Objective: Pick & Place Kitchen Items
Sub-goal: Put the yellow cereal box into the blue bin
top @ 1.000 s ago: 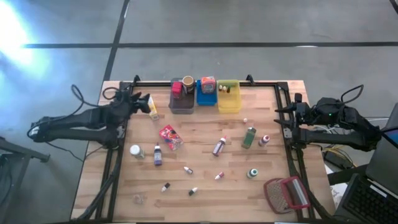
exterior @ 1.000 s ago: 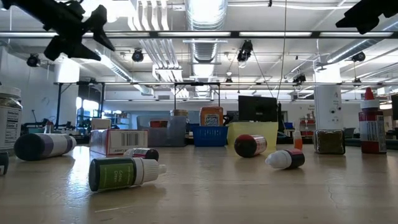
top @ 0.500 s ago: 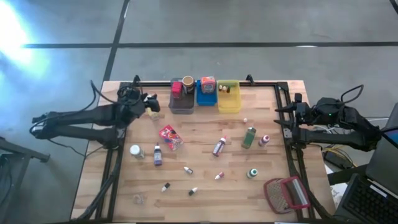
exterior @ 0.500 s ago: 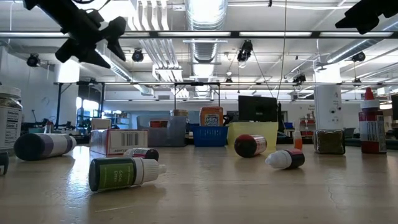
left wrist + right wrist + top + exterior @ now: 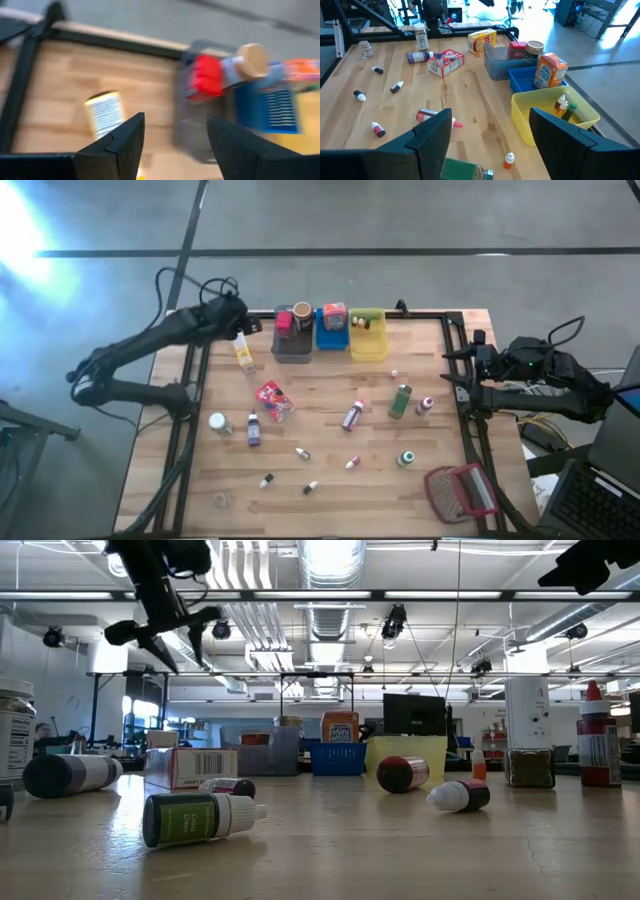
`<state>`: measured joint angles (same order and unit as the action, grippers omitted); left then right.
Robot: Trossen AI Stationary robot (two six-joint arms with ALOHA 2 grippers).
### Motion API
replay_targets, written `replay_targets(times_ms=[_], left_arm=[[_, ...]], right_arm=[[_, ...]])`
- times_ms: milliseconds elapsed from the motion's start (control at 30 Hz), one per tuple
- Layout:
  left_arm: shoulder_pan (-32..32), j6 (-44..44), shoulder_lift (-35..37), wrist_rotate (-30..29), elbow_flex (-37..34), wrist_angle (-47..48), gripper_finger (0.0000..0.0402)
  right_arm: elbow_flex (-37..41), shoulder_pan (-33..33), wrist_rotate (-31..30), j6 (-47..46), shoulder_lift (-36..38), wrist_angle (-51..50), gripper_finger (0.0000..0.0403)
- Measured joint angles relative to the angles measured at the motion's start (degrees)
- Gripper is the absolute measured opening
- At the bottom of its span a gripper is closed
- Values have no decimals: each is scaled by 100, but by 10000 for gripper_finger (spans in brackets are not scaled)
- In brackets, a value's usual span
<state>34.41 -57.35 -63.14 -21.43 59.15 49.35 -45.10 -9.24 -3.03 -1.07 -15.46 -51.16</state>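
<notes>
While no brand text legible, barcode shows on red packet [image 5: 190,767]. Left gripper [image 5: 243,327] now raised beside grey bin [image 5: 292,345], fingers parted, empty; yellow box [image 5: 243,356] released flat near table's left rail. Right gripper [image 5: 487,145] unmoved at right edge, agape, empty. Green bottle [image 5: 400,400] mid-table; open wood around.
</notes>
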Motion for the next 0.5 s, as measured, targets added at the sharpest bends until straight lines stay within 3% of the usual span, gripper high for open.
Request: replay_targets(times_ms=[200,500], left_arm=[[362,-278,-668,-6,567,1008,218],[821,-150,-1191,124,698,1028,218]], right_arm=[[0,0,0,-1,0,-2,282],[0,0,0,-1,0,-1,313]])
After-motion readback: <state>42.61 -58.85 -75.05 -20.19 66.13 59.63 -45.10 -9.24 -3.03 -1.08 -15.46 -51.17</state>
